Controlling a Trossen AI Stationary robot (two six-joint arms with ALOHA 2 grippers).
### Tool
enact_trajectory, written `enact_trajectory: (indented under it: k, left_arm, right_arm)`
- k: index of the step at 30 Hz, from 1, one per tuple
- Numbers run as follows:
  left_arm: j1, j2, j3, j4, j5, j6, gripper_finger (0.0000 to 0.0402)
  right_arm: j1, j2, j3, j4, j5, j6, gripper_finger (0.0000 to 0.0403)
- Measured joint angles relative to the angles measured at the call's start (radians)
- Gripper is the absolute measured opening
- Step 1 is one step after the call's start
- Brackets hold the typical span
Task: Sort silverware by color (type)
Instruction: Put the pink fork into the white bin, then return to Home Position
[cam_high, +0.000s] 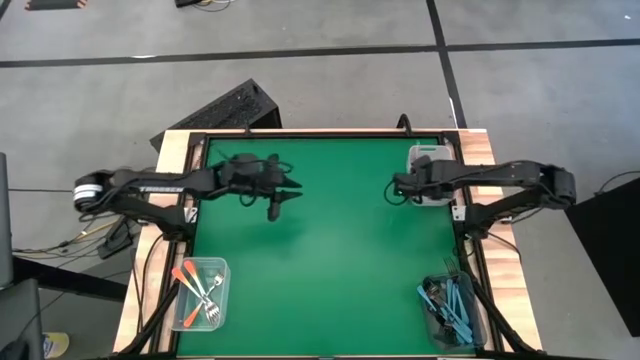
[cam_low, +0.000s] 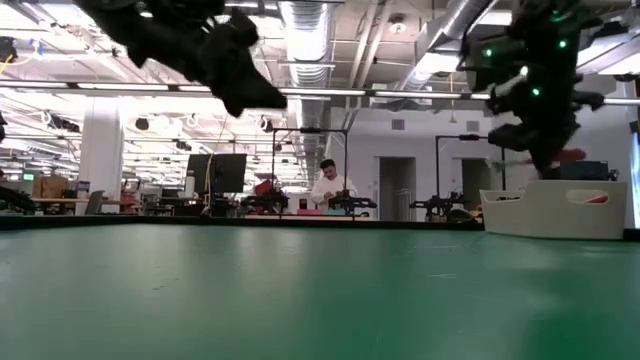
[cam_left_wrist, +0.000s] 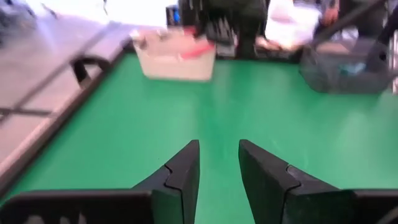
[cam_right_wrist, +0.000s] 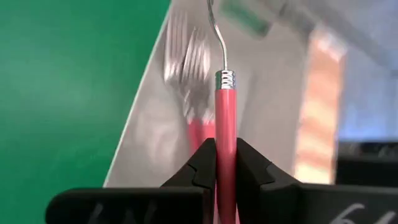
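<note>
My right gripper (cam_right_wrist: 226, 146) is shut on a pink-handled fork (cam_right_wrist: 226, 99) and hangs over the pale bin (cam_high: 430, 172) at the table's far right. More pink-handled forks (cam_right_wrist: 194, 93) lie in that bin. In the low view the gripper (cam_low: 540, 120) hangs above the bin (cam_low: 555, 208). My left gripper (cam_high: 287, 200) stands open above the bare green mat at far left of centre, with nothing between its fingers (cam_left_wrist: 186, 168). Orange forks (cam_high: 195, 290) lie in a clear bin near left. Blue forks (cam_high: 452, 305) fill a bin near right. My right gripper pinches the fork's pink handle (cam_right_wrist: 226, 127) between its two fingers. The handle runs on past the fingertips to a silver collar (cam_right_wrist: 226, 79) and a thin metal neck; the tines are out of the picture. The fork is lifted clear above the bin.
The green mat (cam_high: 330, 250) has a raised dark frame and wooden borders. The three bins sit at its near left, near right and far right corners. Beyond the table a person (cam_low: 330, 185) stands far off among other workbenches.
</note>
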Motion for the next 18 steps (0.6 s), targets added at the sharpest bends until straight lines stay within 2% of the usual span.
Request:
enact_trajectory:
  k: [5, 8, 18]
  left_arm:
    - [0.001, -0.114, -0.047, 0.012, -0.043, -0.005, 0.01]
    - [0.001, -0.162, -0.045, 0.019, -0.043, -0.004, 0.01]
    - [-0.029, -0.298, -0.046, -0.014, -0.047, 0.004, 0.01]
  right_arm:
    - [-0.125, -0.018, -0.029, 0.035, -0.093, -0.145, 0.0047]
    - [-0.165, -0.02, -0.02, 0.069, -0.119, -0.208, 0.0062]
    - [-0.158, -0.084, 0.005, 0.12, -0.101, -0.273, 0.0198]
